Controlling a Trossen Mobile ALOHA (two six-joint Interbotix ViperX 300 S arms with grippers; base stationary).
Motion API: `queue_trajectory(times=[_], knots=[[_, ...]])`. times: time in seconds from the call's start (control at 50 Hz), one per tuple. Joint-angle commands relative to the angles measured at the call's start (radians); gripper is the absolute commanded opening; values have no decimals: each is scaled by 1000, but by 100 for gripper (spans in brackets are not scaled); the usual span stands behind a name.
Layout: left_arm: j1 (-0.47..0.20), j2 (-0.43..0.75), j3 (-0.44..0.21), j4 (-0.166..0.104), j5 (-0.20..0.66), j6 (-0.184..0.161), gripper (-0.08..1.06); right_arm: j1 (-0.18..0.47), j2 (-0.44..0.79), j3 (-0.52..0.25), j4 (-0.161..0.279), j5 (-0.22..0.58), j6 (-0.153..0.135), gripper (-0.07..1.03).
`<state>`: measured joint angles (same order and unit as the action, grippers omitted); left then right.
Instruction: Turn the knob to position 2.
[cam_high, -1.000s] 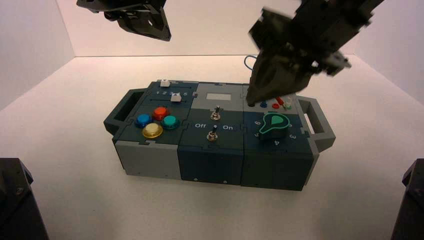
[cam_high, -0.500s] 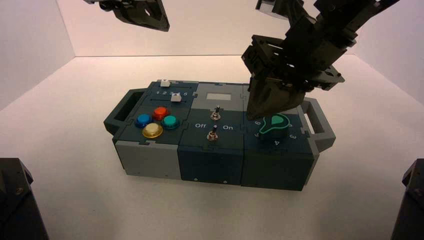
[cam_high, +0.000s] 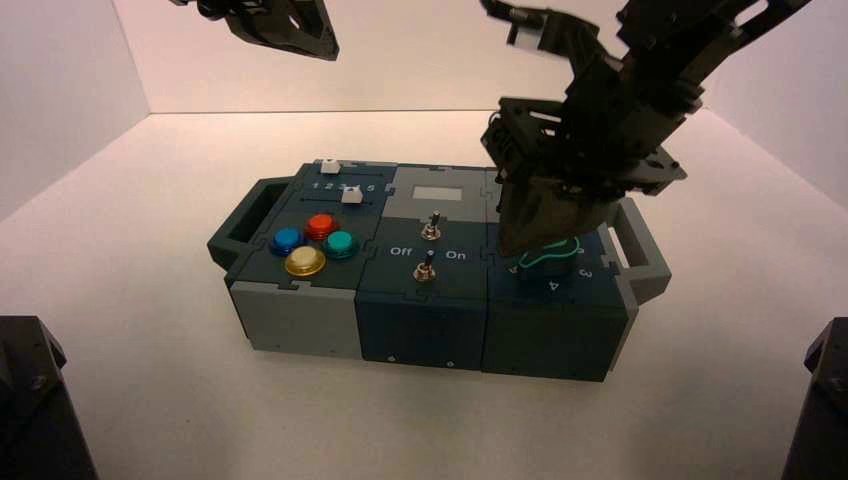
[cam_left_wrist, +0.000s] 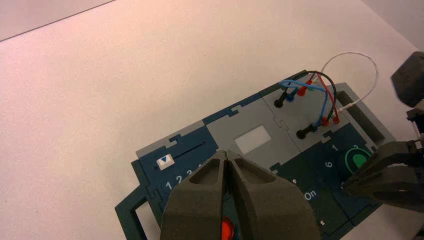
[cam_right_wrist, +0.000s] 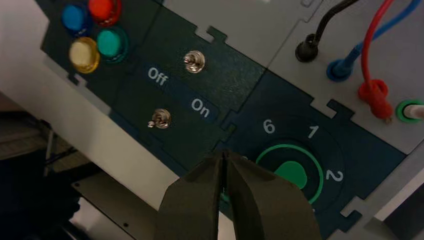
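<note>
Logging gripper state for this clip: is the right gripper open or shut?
Shut: in its own wrist view, the right gripper's two fingers meet along one seam, over the knob.

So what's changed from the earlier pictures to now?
The right hand moved lower and nearer the knob, covering more of it in the high view. The left hand rose slightly. Nothing was gripped or released. The box stayed put, and the knob looks unturned.
</note>
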<state>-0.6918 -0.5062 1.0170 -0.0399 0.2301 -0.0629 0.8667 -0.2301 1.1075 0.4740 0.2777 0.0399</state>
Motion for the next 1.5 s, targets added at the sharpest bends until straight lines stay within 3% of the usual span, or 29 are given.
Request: queue_trajectory(times=[0.02, 0.94, 1.5], knots=[[-3, -5, -18, 2, -3, 2, -3, 6, 11, -8, 3, -12, 6, -2], [-3, 15, -46, 12, -5, 31, -3, -3, -78, 38, 5, 48, 44, -2], [-3, 35, -57, 12, -3, 48, -3, -61, -146, 78, 3, 94, 49, -2]])
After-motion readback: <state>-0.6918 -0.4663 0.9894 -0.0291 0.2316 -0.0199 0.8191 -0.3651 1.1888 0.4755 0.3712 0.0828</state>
